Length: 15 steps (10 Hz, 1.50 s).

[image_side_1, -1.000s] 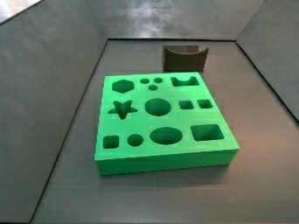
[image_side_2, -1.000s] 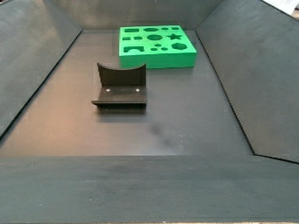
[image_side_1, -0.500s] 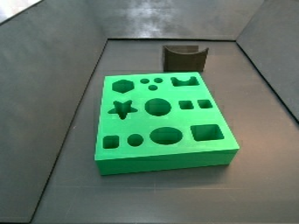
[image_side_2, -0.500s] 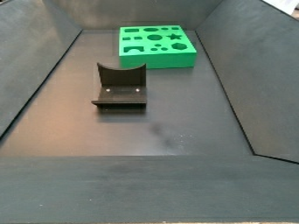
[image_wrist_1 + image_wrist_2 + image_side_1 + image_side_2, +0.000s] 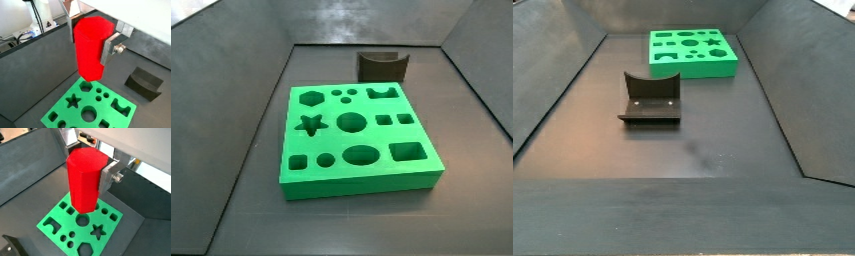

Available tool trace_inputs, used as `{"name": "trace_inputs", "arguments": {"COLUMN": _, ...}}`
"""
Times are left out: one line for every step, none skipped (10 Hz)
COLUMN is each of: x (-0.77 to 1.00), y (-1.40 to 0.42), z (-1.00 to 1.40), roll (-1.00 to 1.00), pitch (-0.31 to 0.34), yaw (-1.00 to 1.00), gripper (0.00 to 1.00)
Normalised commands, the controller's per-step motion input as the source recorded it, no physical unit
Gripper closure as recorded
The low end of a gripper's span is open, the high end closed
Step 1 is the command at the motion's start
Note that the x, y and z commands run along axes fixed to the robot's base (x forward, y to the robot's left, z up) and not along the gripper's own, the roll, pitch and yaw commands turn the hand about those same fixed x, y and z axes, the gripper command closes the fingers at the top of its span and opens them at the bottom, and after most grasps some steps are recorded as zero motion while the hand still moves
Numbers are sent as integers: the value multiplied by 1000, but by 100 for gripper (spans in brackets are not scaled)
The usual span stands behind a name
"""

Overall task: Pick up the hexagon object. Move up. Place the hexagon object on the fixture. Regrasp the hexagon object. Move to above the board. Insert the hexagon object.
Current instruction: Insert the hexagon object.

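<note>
In both wrist views my gripper [image 5: 90, 42] [image 5: 87, 172] is shut on the hexagon object [image 5: 89, 55] [image 5: 84, 183], a bright red faceted peg that hangs upright between the silver fingers [image 5: 111, 46] [image 5: 108, 175]. It hangs high above the board [image 5: 103, 107] [image 5: 115, 230], the green slab with many shaped holes. The side views show the board [image 5: 358, 185] [image 5: 694, 70] on the floor and the fixture [image 5: 382, 65] [image 5: 649, 100] standing apart from it. Neither the gripper nor the peg appears in the side views.
Dark sloping walls enclose the grey floor on all sides. The fixture [image 5: 145, 82] [image 5: 10, 245] also shows at the edge of both wrist views, beyond one end of the board.
</note>
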Motion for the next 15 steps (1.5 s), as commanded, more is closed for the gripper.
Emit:
{"name": "trace_inputs", "arguments": {"x": 0, "y": 0, "z": -37, "roll": -16, "pitch": -50, "yaw": -31, "gripper": 100}}
{"name": "trace_inputs", "arguments": {"x": 0, "y": 0, "z": -109, "roll": -70, "pitch": -87, "yaw": -209, "gripper": 100}}
{"name": "trace_inputs", "arguments": {"x": 0, "y": 26, "z": -154, "roll": -120, "pitch": -150, "yaw": -357, "gripper": 100}}
{"name": "trace_inputs", "arguments": {"x": 0, "y": 9, "z": -203, "roll": -133, "pitch": -180, "yaw": -463, "gripper": 100}}
{"name": "trace_inputs", "arguments": {"x": 0, "y": 26, "z": -191, "roll": -164, "pitch": -190, "yaw": -517, "gripper": 100}}
{"name": "trace_inputs", "arguments": {"x": 0, "y": 49, "z": -189, "roll": -169, "pitch": -184, "yaw": -529, "gripper": 100}}
{"name": "trace_inputs", "arguments": {"x": 0, "y": 74, "z": -214, "roll": -179, "pitch": -171, "yaw": -546, "gripper": 100}}
{"name": "trace_inputs", "arguments": {"x": 0, "y": 106, "z": -251, "roll": -187, "pitch": -163, "yaw": -506, "gripper": 100}}
{"name": "trace_inputs", "arguments": {"x": 0, "y": 91, "z": -289, "roll": -179, "pitch": -170, "yaw": -506, "gripper": 100}}
{"name": "trace_inputs", "arguments": {"x": 0, "y": 97, "z": -340, "roll": -179, "pitch": -176, "yaw": -483, "gripper": 100}}
{"name": "trace_inputs", "arguments": {"x": 0, "y": 86, "z": -343, "roll": -167, "pitch": -166, "yaw": -471, "gripper": 100}}
{"name": "trace_inputs", "arguments": {"x": 0, "y": 0, "z": -140, "roll": 0, "pitch": 0, "yaw": -200, "gripper": 100}}
{"name": "trace_inputs", "arguments": {"x": 0, "y": 0, "z": -37, "roll": 0, "pitch": 0, "yaw": 0, "gripper": 100}}
{"name": "trace_inputs", "arguments": {"x": 0, "y": 0, "z": -263, "roll": 0, "pitch": 0, "yaw": 0, "gripper": 100}}
{"name": "trace_inputs", "arguments": {"x": -46, "y": 0, "z": -394, "roll": 0, "pitch": 0, "yaw": 0, "gripper": 100}}
